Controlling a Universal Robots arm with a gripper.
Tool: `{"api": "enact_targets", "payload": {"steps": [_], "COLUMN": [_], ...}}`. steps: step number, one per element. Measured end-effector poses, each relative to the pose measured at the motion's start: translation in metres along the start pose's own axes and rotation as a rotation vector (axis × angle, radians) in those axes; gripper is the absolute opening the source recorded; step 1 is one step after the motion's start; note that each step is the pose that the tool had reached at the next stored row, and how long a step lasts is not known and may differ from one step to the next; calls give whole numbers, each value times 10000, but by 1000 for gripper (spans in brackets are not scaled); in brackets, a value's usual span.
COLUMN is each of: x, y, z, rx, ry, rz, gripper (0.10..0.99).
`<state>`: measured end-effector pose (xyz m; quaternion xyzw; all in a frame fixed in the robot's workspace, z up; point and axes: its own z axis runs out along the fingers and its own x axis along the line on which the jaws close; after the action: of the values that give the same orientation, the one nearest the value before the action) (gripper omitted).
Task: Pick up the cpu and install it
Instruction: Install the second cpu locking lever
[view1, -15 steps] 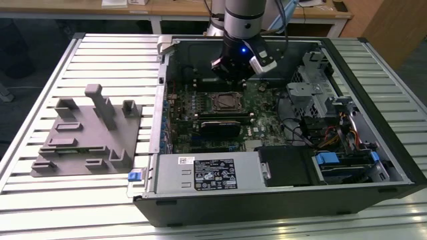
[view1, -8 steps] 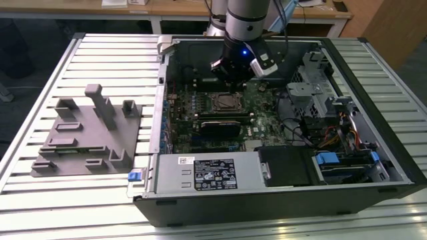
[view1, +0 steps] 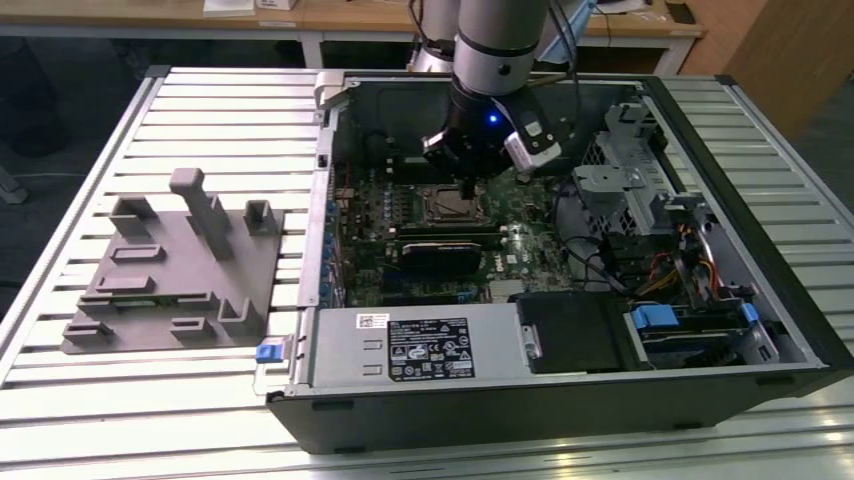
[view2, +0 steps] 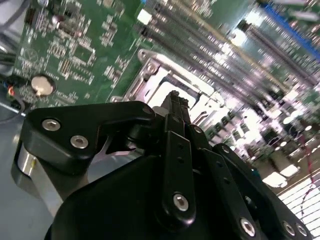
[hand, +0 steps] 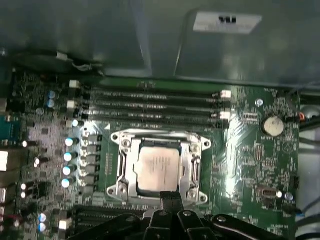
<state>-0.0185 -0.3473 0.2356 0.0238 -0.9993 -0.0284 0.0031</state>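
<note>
The cpu (hand: 158, 169) lies flat in the motherboard socket (hand: 159, 167), its silver top ringed by the metal frame; in the first wrist view the end effector (hand: 171, 196) hovers just at the socket's near edge, its fingers (hand: 167, 199) pressed together and holding nothing; placement looks done, and the step in hand seems to be seating or checking; the exterior view shows the arm inside the open computer case (view1: 747, 330) on the slatted tabletop (view1: 80, 400).

An open computer case (view1: 747, 200) lies on a slatted metal worktop (view1: 80, 400). At nine o'clock from the case sits a grey moulded fixture (view1: 167, 270). Inside, a green motherboard (hand: 240, 150) carries a coin battery (hand: 273, 126) and memory slots (hand: 155, 107).
</note>
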Motion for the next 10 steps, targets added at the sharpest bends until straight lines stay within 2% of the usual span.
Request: {"api": "enact_targets", "payload": {"steps": [10], "x": [-6], "y": [-145], "z": [-2], "rx": [-2], "ry": [29], "rz": [3], "gripper": [106]}}
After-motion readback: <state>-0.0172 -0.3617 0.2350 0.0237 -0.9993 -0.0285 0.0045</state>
